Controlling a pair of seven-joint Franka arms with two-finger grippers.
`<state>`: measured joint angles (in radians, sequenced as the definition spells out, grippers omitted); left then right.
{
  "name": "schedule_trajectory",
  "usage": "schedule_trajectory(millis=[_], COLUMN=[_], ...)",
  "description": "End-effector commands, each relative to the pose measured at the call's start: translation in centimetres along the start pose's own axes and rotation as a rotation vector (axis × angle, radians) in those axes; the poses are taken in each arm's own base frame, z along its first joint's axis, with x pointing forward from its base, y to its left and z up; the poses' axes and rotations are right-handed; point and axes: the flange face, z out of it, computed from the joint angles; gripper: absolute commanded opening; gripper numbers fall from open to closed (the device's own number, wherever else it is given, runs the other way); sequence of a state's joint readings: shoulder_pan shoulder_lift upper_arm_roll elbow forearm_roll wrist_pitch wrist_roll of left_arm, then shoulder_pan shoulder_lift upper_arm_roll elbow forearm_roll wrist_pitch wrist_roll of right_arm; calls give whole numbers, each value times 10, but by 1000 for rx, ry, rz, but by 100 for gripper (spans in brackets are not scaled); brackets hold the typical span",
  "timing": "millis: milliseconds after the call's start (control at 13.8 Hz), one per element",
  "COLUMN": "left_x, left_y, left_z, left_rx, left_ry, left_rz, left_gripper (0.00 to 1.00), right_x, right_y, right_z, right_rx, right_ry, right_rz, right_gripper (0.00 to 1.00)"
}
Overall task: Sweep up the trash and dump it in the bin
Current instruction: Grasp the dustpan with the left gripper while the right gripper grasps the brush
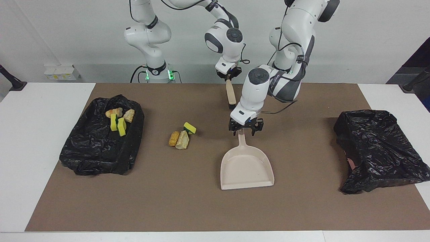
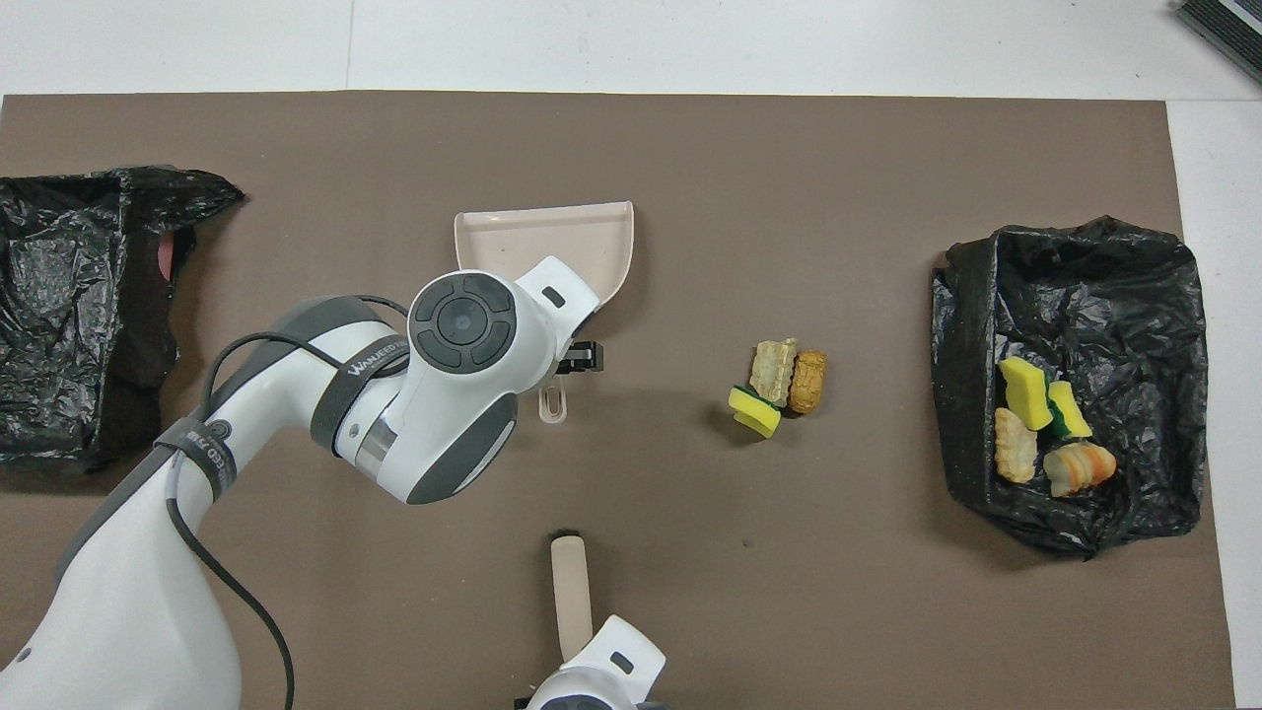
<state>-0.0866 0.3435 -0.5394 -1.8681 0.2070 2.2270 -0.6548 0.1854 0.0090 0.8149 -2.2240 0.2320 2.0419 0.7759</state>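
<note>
— Where are your grippers?

— My right gripper is pinched shut on the brush handle. My left gripper sits at the dustpan handle; it's wide open, though I can't tell whether it's moving.

— And the trash?

— Three loose lumps lie beside the dustpan, toward my right arm's end; four sit in the bin. They look light and likely to roll. The only writing, on my left arm, is only partly readable.

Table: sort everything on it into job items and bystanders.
Job items: dustpan, left gripper at its handle; brush, shut in right gripper; three loose trash pieces; lined bin holding four more pieces.

Bystanders: crumpled black bag; brown mat.
</note>
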Motion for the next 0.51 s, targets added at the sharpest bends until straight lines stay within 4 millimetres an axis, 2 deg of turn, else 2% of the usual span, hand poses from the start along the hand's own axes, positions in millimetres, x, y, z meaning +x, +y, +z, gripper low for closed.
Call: schedule_trajectory(millis=[0,72,217,289,434], left_x=[-7,-5,0,2,2], left_y=[9,8,4,2,1], left_z=[1,1,-2,-3,-14], left_rx=[0,-1,-3,-1,11], left_ry=[12,12,20,24,32], left_rz=[33,31,26,30,104], left_gripper=[60,41,3,0,0], right_x=[6,14,26,35,62], right_y=[45,74,117,135,165], right_z=[-41,-58,-88,-95,-99], right_rx=[-53,-66,-45,-49,-130], right_ry=[-10,-36,-35,-24,57], right_rz=[-36,-30,-28,-18,4], right_gripper=[0,0,0,0,0])
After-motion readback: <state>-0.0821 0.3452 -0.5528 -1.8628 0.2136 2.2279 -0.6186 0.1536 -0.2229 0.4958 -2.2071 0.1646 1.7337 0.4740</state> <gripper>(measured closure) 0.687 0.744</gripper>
